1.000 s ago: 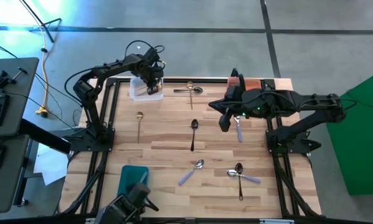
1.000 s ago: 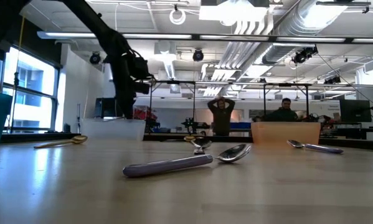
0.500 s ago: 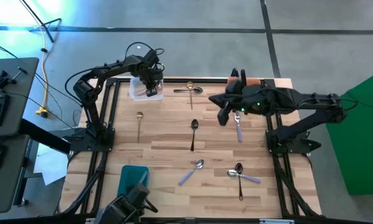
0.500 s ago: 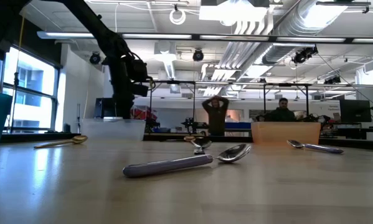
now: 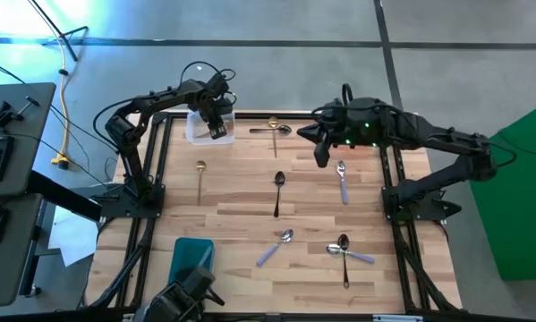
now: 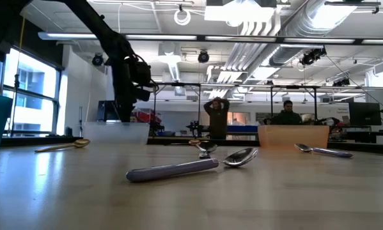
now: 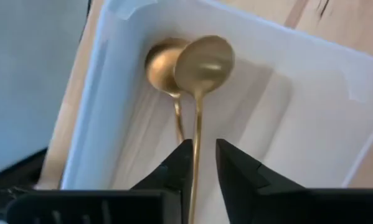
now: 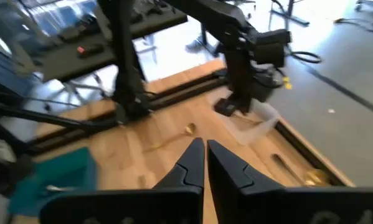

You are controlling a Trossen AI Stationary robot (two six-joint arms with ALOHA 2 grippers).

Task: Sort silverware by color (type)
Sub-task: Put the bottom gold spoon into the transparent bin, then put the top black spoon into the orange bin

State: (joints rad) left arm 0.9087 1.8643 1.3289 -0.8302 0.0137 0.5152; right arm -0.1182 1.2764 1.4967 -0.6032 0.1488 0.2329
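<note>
My left gripper (image 5: 216, 126) hangs over the clear tray (image 5: 199, 126) at the table's far left, opening around a gold spoon (image 7: 203, 62). A second gold spoon (image 7: 163, 63) lies in the tray beside it. My right gripper (image 5: 321, 157) hovers shut and empty near the far edge, beside a lilac-handled silver spoon (image 5: 342, 182). Flat on the wood lie a gold spoon (image 5: 200, 179), a black spoon (image 5: 278, 192), a crossed gold and dark pair (image 5: 274, 131), three lilac-handled spoons (image 5: 275, 248) (image 5: 355, 256) and a black one (image 5: 344, 261). My left gripper has the gold spoon's thin handle (image 7: 197, 143) running between its two fingers, which come down from above and lie along it. The spoon slants away below the fingers, its bowl (image 7: 205, 59) down in the clear tray next to the other gold bowl. The fingers hide the handle's end.
A teal tray (image 5: 192, 255) sits at the near left edge. The orange tray (image 6: 293, 136) stands at the far right, under my right arm in the high view. Bare wood lies between the scattered spoons at mid-table. People stand in the room behind the table.
My right gripper has swung from above the lilac-handled spoon toward the table's far edge, staying shut; that spoon has kept its place. My left gripper has edged slightly toward the table's left over the clear tray.
</note>
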